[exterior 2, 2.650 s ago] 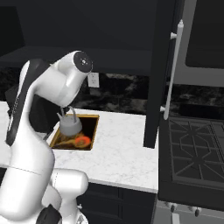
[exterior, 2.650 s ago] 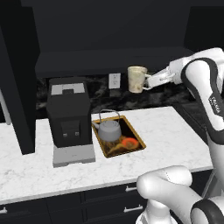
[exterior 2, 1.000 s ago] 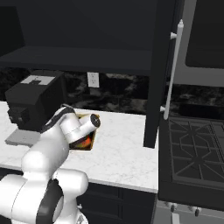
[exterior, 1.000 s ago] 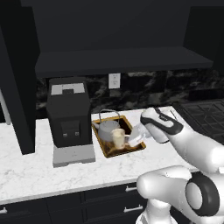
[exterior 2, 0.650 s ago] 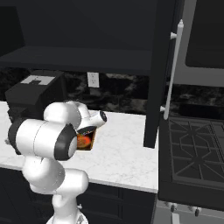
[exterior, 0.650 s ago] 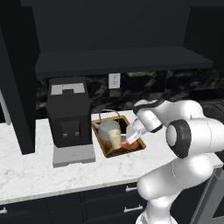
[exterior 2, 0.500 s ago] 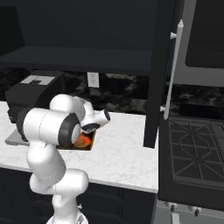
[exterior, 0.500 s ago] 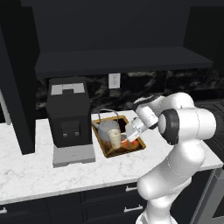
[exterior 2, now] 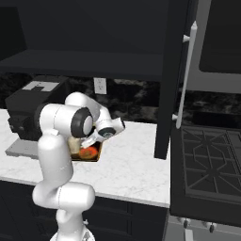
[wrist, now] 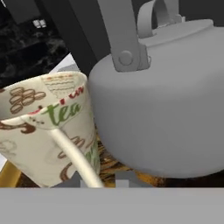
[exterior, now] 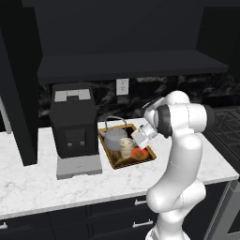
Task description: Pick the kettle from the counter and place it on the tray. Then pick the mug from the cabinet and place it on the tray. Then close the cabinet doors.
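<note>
**Mug on the tray, doors not yet closed**

While the mug stands on the tray just beside the kettle, the tool sits low at the mug's handle; its tips are close together, but I cannot tell if they pinch the handle or are free. The mug looks light, stiff and fragile, best taken by its handle or rim. The kettle seems heavier and smooth. The tabletop is hard white marble. A coffee machine stands near, and the cabinet door hangs open on the right.
</note>
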